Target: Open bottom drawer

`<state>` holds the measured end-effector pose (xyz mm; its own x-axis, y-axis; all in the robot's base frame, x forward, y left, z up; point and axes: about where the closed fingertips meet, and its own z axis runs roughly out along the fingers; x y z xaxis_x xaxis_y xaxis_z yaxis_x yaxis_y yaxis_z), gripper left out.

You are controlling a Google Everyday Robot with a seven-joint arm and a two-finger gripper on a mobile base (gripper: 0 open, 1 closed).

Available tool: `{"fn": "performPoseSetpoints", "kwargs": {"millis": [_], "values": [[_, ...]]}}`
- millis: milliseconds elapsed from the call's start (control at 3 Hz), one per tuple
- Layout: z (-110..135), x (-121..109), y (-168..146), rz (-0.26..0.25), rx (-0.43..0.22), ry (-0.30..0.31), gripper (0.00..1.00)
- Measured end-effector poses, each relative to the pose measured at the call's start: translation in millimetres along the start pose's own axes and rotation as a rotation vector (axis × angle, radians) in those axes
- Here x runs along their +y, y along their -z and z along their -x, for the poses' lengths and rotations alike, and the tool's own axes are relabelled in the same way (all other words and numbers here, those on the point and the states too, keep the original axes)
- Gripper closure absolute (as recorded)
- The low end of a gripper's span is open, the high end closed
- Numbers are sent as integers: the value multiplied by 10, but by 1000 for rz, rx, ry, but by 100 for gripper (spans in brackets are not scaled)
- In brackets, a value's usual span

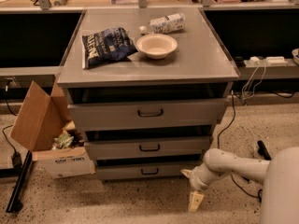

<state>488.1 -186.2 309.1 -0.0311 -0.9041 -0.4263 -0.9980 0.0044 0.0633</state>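
Note:
The bottom drawer (140, 171) is the slimmest grey front at the foot of the cabinet, with a small dark bar handle (150, 171) at its centre. It sits about flush with the fronts above it. My gripper (192, 193) hangs low near the floor, to the right of and in front of the drawer's right end, pointing down. It is apart from the handle and holds nothing that I can see. The white arm (243, 167) reaches in from the lower right.
The middle drawer (149, 148) and top drawer (149, 113) lie above. On the cabinet top are a dark chip bag (106, 45), a bowl (157, 45) and a lying bottle (164, 23). An open cardboard box (51, 139) stands at the left. Cables (231, 111) hang at the right.

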Motion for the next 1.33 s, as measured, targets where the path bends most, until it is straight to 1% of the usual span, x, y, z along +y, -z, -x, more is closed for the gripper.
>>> {"fn": "performPoseSetpoints", "kwargs": {"millis": [333,667,1000,1333], "values": [[-4,0,-16,-1,6,3,0],[-58,-81,-115,-25,52,18,0],[-246,-242,-375,-14,80,62,0],[-475,-710,-637,-53,75,111,0]]}}
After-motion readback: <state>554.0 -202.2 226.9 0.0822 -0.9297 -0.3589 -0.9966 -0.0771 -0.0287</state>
